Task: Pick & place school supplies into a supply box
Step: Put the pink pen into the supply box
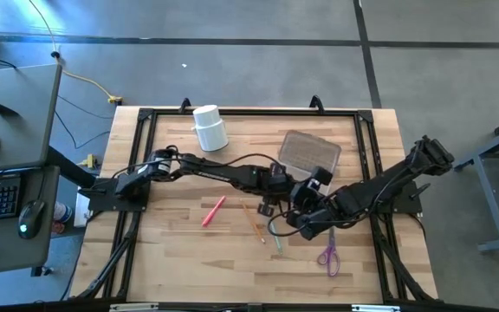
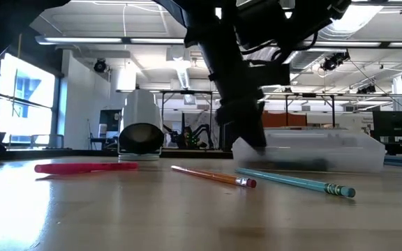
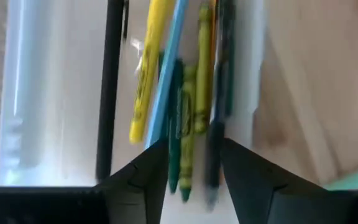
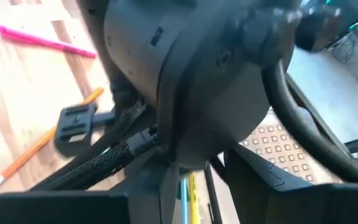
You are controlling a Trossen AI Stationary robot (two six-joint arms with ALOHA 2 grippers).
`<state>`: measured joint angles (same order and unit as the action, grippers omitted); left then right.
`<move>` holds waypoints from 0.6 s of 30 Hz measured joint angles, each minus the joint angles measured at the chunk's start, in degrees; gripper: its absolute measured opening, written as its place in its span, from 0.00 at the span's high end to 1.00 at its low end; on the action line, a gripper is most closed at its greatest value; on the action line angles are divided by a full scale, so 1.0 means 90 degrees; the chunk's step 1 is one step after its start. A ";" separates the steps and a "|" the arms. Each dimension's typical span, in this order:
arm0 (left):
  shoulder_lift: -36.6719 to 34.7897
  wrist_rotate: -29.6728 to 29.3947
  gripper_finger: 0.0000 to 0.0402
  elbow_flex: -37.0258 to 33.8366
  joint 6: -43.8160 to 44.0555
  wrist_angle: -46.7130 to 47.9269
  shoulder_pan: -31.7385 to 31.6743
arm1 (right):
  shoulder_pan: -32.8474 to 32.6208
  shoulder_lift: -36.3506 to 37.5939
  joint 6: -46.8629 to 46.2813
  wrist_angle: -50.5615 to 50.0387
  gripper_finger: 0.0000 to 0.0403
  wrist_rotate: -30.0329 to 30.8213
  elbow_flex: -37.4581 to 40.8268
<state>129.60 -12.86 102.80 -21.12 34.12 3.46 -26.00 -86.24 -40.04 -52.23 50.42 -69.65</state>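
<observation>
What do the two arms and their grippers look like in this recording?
Both arms are dark, nearly black, jointed links with bulky rounded housings. Black cables loop along the left arm and right arm. The left gripper has two dark, wedge-shaped fingers; the right gripper looks alike.

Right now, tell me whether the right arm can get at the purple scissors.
Probably yes: the purple scissors lie bare on the table just beside the right gripper, nothing over them; the left gripper is busy at the supply box.

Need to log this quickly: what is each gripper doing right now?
Left gripper: open over the clear plastic supply box, holding nothing.
Right gripper: open, empty, beside the left arm.
</observation>
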 joint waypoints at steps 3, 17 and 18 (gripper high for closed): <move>-0.0009 -0.0288 0.58 -0.0005 0.0002 0.0501 -0.0002 | 0.0000 -0.0002 0.0002 0.0035 0.72 -0.0188 0.0000; -0.0603 -0.0118 0.67 -0.0053 0.1134 0.2672 0.0012 | 0.0012 0.0027 -0.0225 0.0131 0.72 -0.0149 -0.0015; -0.0670 -0.0123 0.68 -0.0053 0.1196 0.2743 0.0012 | 0.0019 0.0027 -0.0266 0.0133 0.72 -0.0153 -0.0015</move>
<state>123.57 -13.97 102.32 -10.36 58.81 3.57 -25.83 -86.00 -42.43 -51.03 49.04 -69.78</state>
